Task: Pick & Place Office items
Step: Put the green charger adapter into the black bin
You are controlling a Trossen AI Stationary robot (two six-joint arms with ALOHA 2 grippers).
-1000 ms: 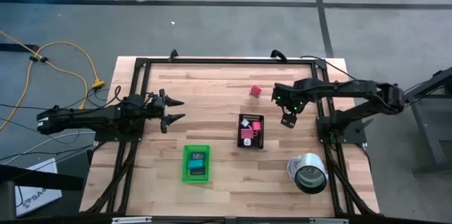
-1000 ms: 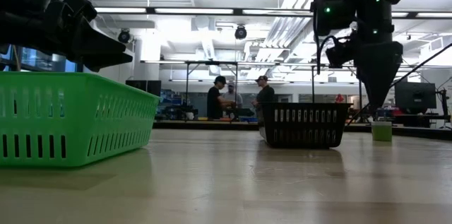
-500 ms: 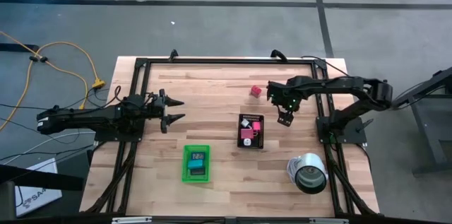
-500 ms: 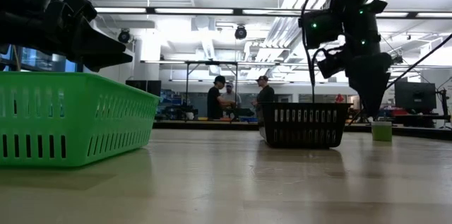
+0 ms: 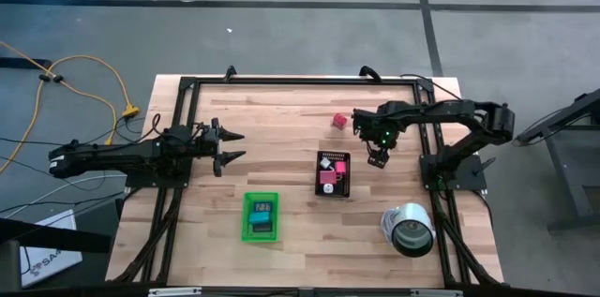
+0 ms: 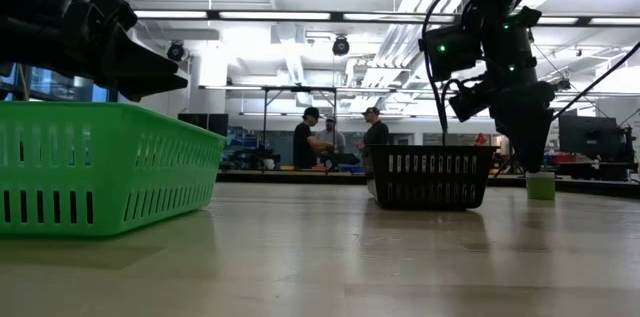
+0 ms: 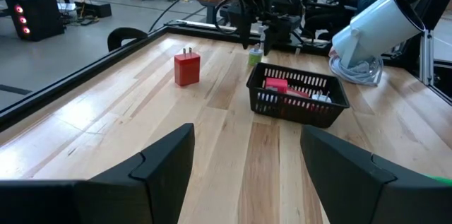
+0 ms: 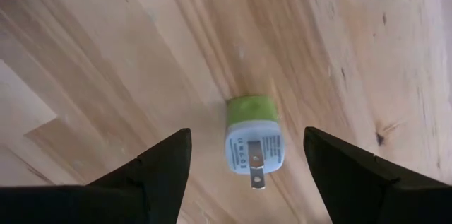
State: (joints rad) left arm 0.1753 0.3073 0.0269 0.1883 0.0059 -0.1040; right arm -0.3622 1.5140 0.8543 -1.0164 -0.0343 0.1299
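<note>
Office items spread over wooden bench (image 5: 281, 138); digits visible on one in green tray.
- Silver can (image 5: 410, 230): lying near bench's front right corner.
- Green tray (image 5: 261, 215): near front edge, dark pieces inside.
- Black basket (image 5: 333, 174): mid-bench, holds pink, red, white pieces.
- Right gripper (image 5: 377, 156): fingers spread, empty, hovering just right of basket; since a second ago moved slightly toward bench's middle.
- Left gripper (image 5: 232, 144): fingers spread, empty, near left edge, unmoved.
- Red charger (image 5: 339, 121): toward far edge.
- Green-capped white plug (image 8: 254, 140): lying on wood between right fingers, untouched.
</note>
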